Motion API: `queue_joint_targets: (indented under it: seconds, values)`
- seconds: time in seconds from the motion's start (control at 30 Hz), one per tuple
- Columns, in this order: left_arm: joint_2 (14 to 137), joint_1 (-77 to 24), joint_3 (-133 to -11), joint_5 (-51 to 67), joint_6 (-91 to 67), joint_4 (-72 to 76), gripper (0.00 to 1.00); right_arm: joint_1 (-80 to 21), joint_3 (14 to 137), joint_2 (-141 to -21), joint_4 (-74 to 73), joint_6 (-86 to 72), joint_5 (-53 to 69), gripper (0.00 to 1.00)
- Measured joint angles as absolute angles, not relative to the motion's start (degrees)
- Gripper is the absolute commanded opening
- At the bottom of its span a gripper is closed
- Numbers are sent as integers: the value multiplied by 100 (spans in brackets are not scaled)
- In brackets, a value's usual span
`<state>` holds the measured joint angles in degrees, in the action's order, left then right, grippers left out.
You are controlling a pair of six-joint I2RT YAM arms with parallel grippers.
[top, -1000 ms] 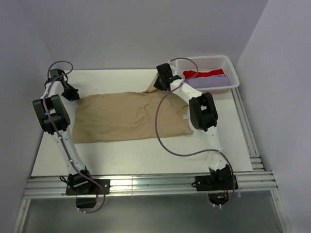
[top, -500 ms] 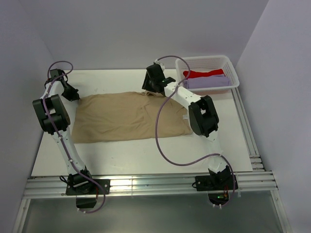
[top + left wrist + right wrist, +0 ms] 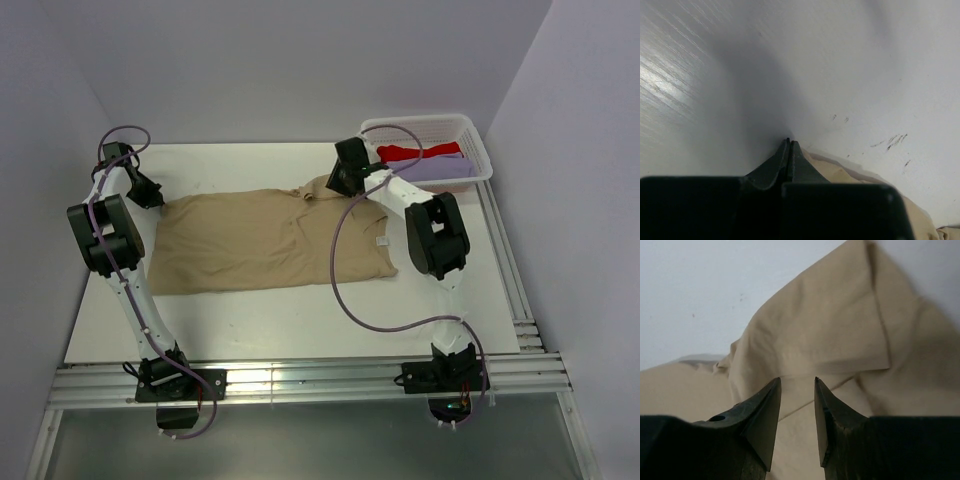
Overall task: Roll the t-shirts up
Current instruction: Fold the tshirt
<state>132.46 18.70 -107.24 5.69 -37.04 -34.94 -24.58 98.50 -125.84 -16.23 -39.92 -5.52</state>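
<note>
White table (image 3: 300, 320): tan t-shirt (image 3: 250, 240) is spread flat for rolling | left gripper (image 3: 789, 142) closed at its corner, grip unclear | right gripper (image 3: 796, 381) narrowly parted, empty, over its far edge.

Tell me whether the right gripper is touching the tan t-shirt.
Cannot tell. The right wrist view shows the right gripper open over the tan t-shirt, but not whether its tips rest on it.

The right arm (image 3: 435, 235) hides part of the tan t-shirt (image 3: 250, 240).
</note>
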Motion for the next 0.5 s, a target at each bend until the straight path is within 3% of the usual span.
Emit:
queue_joint_targets:
  seconds: [0.5]
  values:
    - [13246, 1870, -10724, 567, -3699, -3496, 0, -1820, 9830, -12591, -1568, -4292, -141, 41]
